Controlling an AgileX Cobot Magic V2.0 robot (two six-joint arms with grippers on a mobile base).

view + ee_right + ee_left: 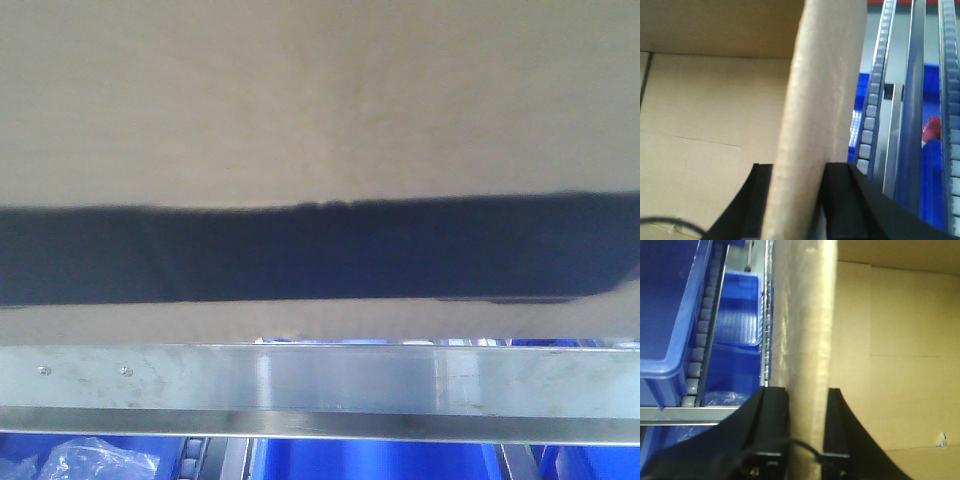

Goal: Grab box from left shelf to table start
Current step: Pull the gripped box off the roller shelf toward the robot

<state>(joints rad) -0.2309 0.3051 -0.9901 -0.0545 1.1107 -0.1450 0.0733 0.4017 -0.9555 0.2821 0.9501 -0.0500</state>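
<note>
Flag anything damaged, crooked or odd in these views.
Little stands out. The box has a small pale nick on its inner wall, low in the left wrist view, perhaps a tear. Its black panel runs slightly tilted against the shelf beam, so the box may sit a bit askew.

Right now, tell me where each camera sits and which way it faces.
Exterior front: close up, facing the box above the shelf beam; no robot parts show.
Left wrist: behind the left end effector, straddling a box wall; blue bins beside.
Right wrist: behind the right end effector, straddling a box wall; rollers beside.
Shared: both wrist views see the box's interior.
</note>
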